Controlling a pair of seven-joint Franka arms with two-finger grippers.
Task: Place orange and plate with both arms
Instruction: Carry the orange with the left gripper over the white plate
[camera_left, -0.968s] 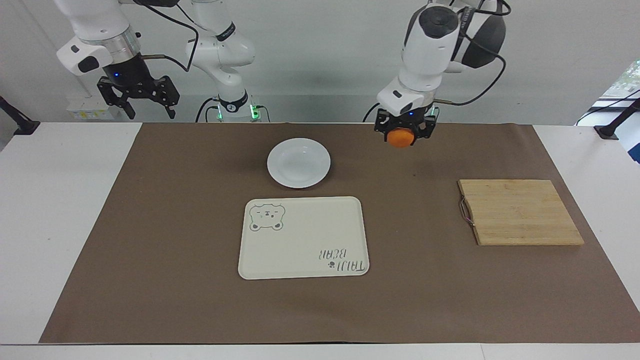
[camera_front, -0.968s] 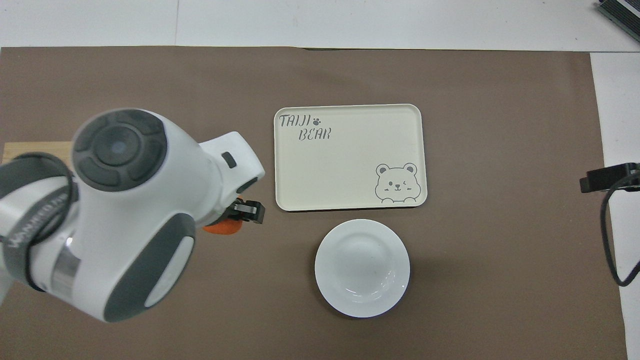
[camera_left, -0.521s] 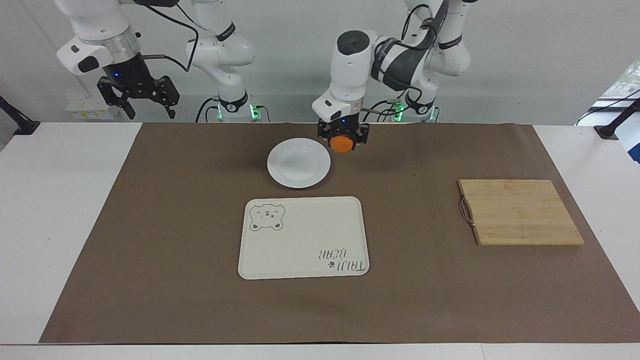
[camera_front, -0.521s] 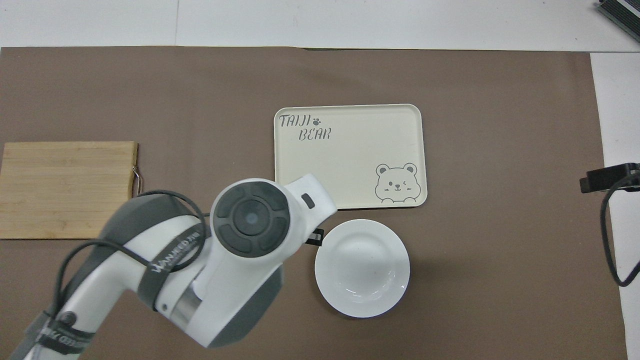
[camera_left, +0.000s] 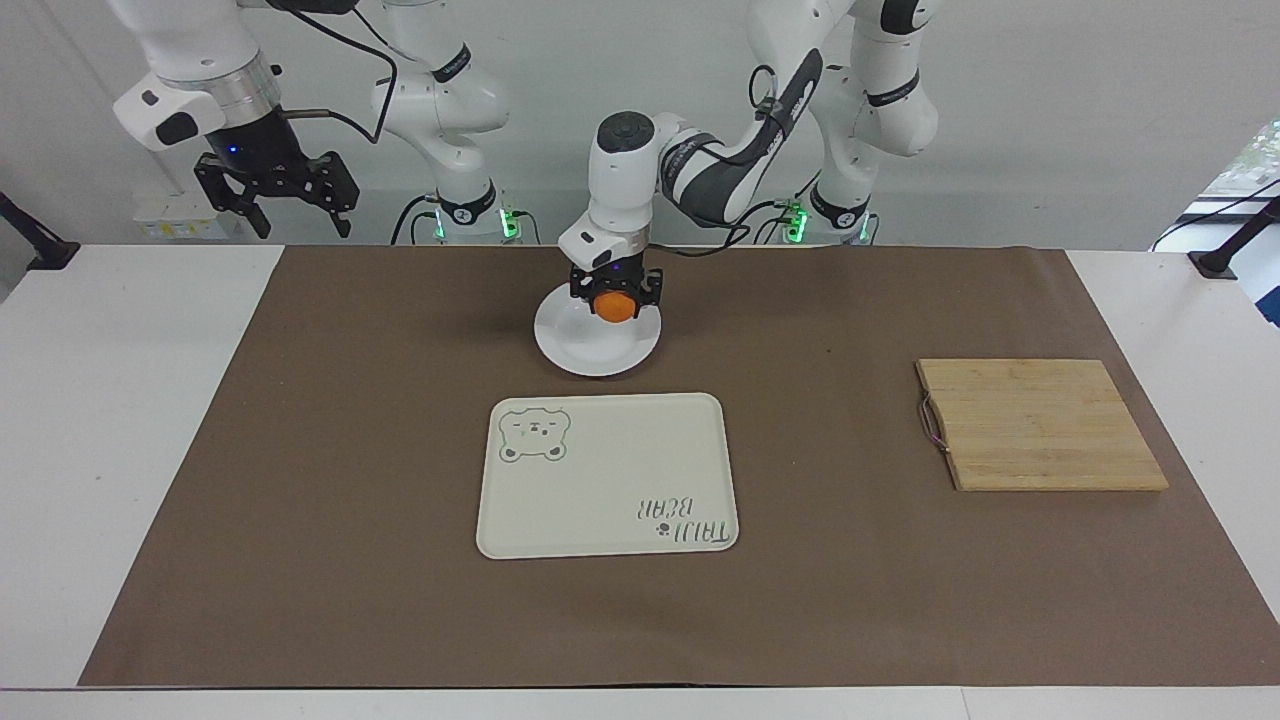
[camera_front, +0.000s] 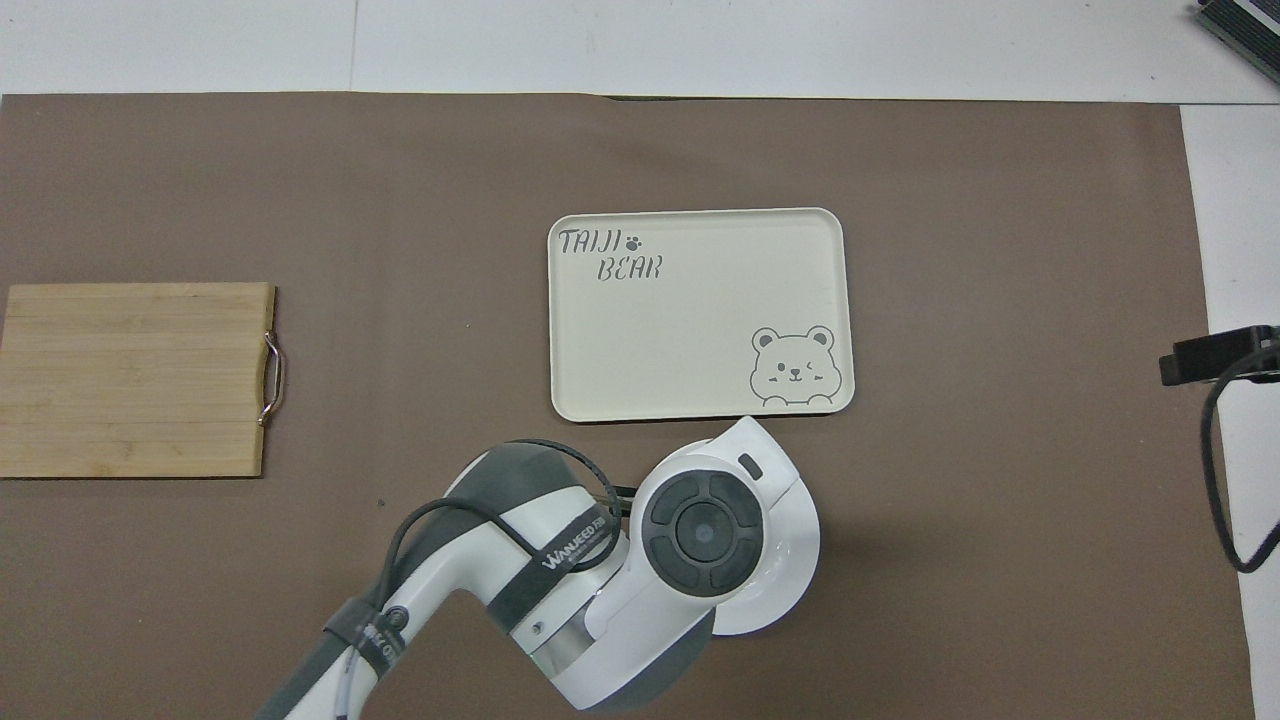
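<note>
My left gripper (camera_left: 614, 298) is shut on the orange (camera_left: 613, 305) and holds it just over the white plate (camera_left: 580, 352), which lies on the brown mat nearer to the robots than the tray. In the overhead view the left arm covers most of the plate (camera_front: 800, 560) and hides the orange and the gripper. My right gripper (camera_left: 277, 196) hangs raised over the table's edge at the right arm's end, and that arm waits.
A cream tray (camera_left: 607, 475) with a bear drawing lies on the mat, farther from the robots than the plate; it also shows in the overhead view (camera_front: 700, 312). A wooden cutting board (camera_left: 1040, 424) lies toward the left arm's end (camera_front: 135, 378).
My left gripper has carried the orange sideways from the left arm's end of the mat to over the plate. The right arm has not moved.
</note>
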